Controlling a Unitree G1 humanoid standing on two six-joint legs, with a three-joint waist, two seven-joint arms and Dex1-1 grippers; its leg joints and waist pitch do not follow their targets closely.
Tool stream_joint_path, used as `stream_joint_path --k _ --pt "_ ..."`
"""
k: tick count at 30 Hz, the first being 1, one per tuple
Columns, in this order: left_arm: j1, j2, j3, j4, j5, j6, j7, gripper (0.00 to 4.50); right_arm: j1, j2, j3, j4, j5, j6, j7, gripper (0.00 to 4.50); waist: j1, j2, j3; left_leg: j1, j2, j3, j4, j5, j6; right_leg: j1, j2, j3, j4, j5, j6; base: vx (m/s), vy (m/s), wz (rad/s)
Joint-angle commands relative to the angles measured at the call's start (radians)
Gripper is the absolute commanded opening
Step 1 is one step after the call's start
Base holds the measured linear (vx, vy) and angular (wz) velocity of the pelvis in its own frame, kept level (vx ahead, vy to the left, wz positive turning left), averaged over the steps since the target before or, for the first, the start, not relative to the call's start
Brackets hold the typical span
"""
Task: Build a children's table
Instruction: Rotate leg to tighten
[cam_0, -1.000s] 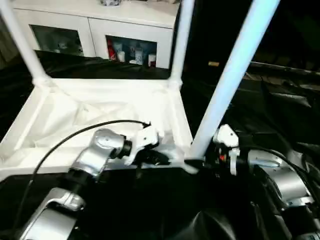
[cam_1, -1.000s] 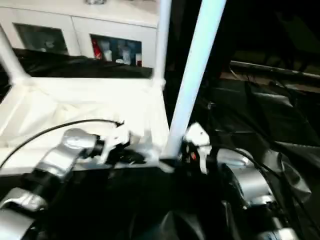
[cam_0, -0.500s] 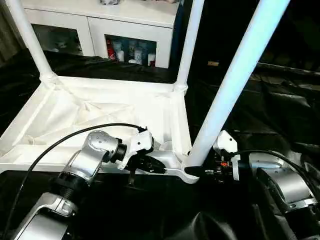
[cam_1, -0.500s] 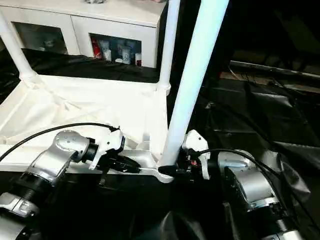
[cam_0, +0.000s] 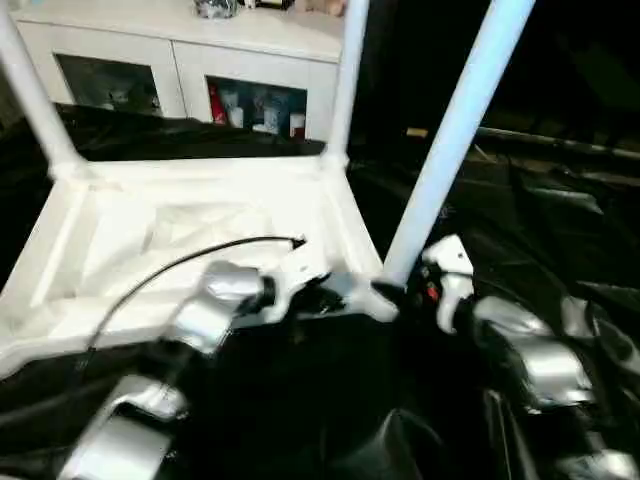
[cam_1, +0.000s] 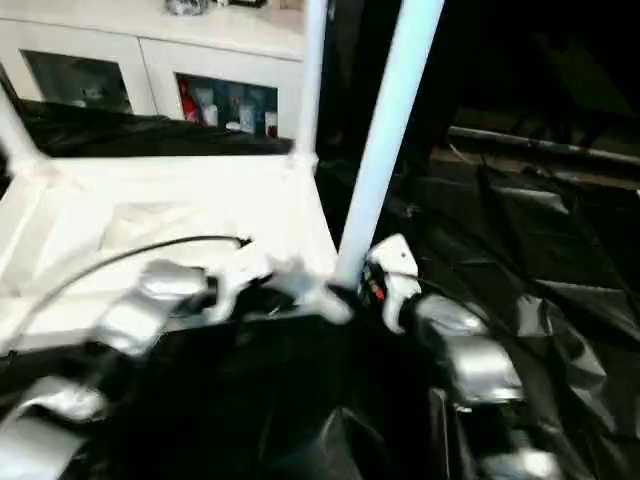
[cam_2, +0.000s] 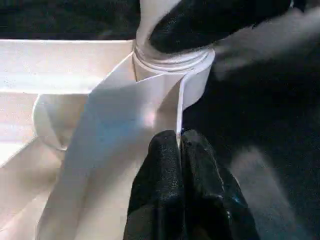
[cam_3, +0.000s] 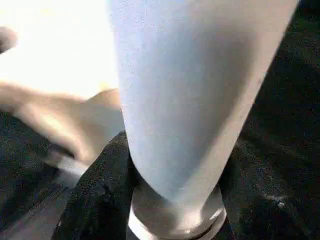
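The children's table lies upside down, its white tabletop (cam_0: 200, 215) showing the ribbed underside. Legs stand in the far left (cam_0: 30, 90) and far right (cam_0: 347, 80) corners. A third leg (cam_0: 450, 130) rises at a slant from the near right corner socket (cam_2: 170, 65). My left gripper (cam_0: 330, 290) is shut on the tabletop's thin rim (cam_2: 178, 107) just beside that socket. My right gripper (cam_0: 395, 290) is at the slanted leg's base (cam_3: 175, 100). Its black fingers (cam_3: 100, 195) press the leg from both sides.
Black cloth (cam_0: 560, 230) covers the ground around the tabletop. A white glass-door cabinet (cam_0: 180, 40) with small items inside stands behind it. A black cable (cam_0: 180, 260) arcs over my left forearm.
The whole picture has shifted with the camera. Both grippers stay at the near right corner, the left on the rim and the right at the leg's base.
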Motion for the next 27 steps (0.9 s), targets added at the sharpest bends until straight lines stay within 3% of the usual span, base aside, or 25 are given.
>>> stream_joint_path --k 1,4,7,9,12,15,20,22,27 --pt "-0.003 -0.063 -0.018 0.031 0.004 0.026 0.077 0.00 -0.003 0.041 -0.004 0.078 -0.020 0.057 -0.116 2.02 -0.005 0.005 -0.039 0.013 0.075 -0.051 -0.087 -0.284 -0.032 0.020 -0.116 0.061 -0.108 -0.455 -0.125 0.000 0.000 0.00" --pt "-0.015 -0.117 -0.046 0.054 0.032 0.016 0.124 0.00 -0.024 0.093 0.002 0.099 -0.041 0.033 -0.188 2.02 -0.004 0.007 -0.040 0.016 0.075 -0.049 -0.087 -0.285 -0.030 0.015 -0.114 0.065 -0.110 -0.417 -0.122 0.000 0.000 0.00" --pt "-0.016 -0.141 -0.073 0.053 0.049 0.006 0.124 0.00 -0.027 0.131 0.005 0.082 -0.017 0.007 -0.173 2.02 0.000 0.008 -0.041 0.011 0.074 -0.047 -0.087 -0.266 -0.014 0.020 -0.114 0.067 -0.106 -0.366 -0.131 0.000 0.000 0.00" --pt "-0.019 -0.140 -0.072 0.058 0.050 0.002 0.125 0.00 -0.030 0.138 0.001 0.075 -0.004 0.004 -0.151 2.56 0.002 0.009 -0.043 0.011 0.074 -0.045 -0.087 -0.256 -0.007 0.021 -0.112 0.067 -0.102 -0.332 -0.140 0.000 0.000 0.00" --pt "-0.020 -0.135 -0.070 0.062 0.050 -0.001 0.124 0.00 -0.032 0.138 0.000 0.070 0.002 0.000 -0.136 2.78 0.001 0.011 -0.041 0.009 0.075 -0.045 -0.089 -0.260 -0.006 0.022 -0.113 0.066 -0.102 -0.329 -0.148 0.000 0.000 0.00" --pt "-0.019 -0.106 -0.064 0.064 0.051 -0.016 0.093 0.00 -0.031 0.102 0.028 0.057 -0.003 -0.007 -0.065 3.12 0.002 0.009 -0.042 0.008 0.075 -0.046 -0.088 -0.260 -0.001 0.024 -0.114 0.066 -0.102 -0.341 -0.143 0.000 0.000 0.00" --pt "-0.017 -0.069 -0.055 0.056 0.042 -0.023 0.039 0.00 -0.018 0.038 0.079 0.019 -0.002 -0.009 0.086 3.12 0.006 0.007 -0.040 0.005 0.073 -0.042 -0.086 -0.235 0.019 0.026 -0.114 0.067 -0.103 -0.333 -0.142 0.000 0.000 0.00" --pt "-0.010 -0.019 -0.061 0.037 0.027 -0.041 -0.053 0.00 0.003 -0.037 0.118 -0.039 0.014 -0.014 0.228 3.12 0.009 0.006 -0.042 0.003 0.074 -0.044 -0.085 -0.220 0.028 0.030 -0.115 0.066 -0.103 -0.337 -0.138 0.000 0.000 0.00" --pt "0.000 0.059 -0.065 0.020 0.012 -0.071 -0.170 0.00 0.028 -0.132 0.142 -0.108 0.039 0.000 0.382 3.12 0.007 0.005 -0.046 -0.003 0.076 -0.041 -0.081 -0.152 0.053 0.036 -0.112 0.064 -0.086 -0.208 -0.179 0.000 0.000 0.00"
